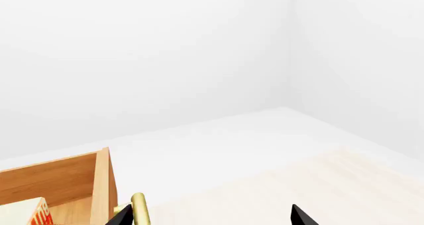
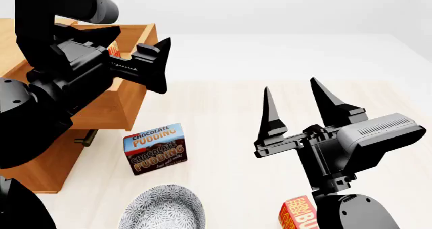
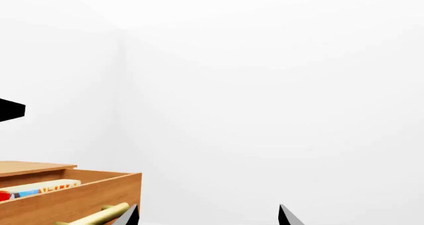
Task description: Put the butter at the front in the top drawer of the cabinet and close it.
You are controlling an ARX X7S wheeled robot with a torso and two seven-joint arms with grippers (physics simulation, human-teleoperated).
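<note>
White walls and a white floor surround a pale wooden surface [image 2: 223,133] on which everything stands. At the far left is the cabinet [image 2: 40,163], orange-brown, with its top drawer [image 2: 128,95] pulled open toward the right; the brass handle [image 3: 99,215] runs along the drawer front. Inside the drawer lies a butter carton [image 3: 36,189], its red-and-blue print showing over the drawer's wall in the right wrist view. Above the open drawer hangs the left gripper [image 2: 138,57], jaws spread wide and empty, one black tip close by the handle in the left wrist view. Lower down, a second brass handle [image 2: 86,137] peeks from the cabinet's lower drawer. Just right of the cabinet stands a dark chocolate pudding box [image 2: 155,149], and nearer, a patterned bowl [image 2: 163,209]. Further right the right gripper [image 2: 290,105] points away, its jaws also wide apart, gripping nothing. Below it, at the near edge, a second butter carton [image 2: 297,215] shows partly behind the arm.
</note>
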